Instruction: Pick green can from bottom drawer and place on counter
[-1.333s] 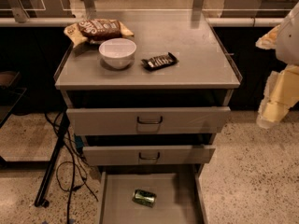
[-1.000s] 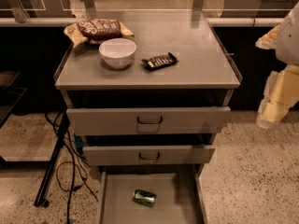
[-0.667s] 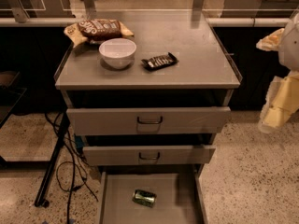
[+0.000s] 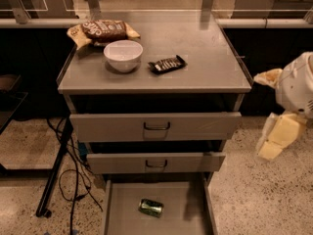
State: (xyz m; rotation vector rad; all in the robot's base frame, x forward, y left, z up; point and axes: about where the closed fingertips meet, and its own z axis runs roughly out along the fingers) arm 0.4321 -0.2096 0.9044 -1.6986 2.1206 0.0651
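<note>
The green can [image 4: 150, 207] lies on its side on the floor of the open bottom drawer [image 4: 182, 219], a little left of the middle. The counter [image 4: 205, 58] is the grey top of the cabinet above. My gripper [image 4: 275, 134] hangs at the right edge of the view, to the right of the cabinet at the height of the two upper drawers, well away from the can. It holds nothing that I can see.
On the counter stand a white bowl [image 4: 123, 56], a black candy bar wrapper [image 4: 167, 64] and a snack bag [image 4: 102, 31] at the back left. The two upper drawers [image 4: 155, 127] stand slightly out. Cables and a black stand leg [image 4: 55, 173] are on the floor at left.
My arm and gripper have shifted slightly to the left and a little down at the view's right edge. The can and the drawers have not moved.
</note>
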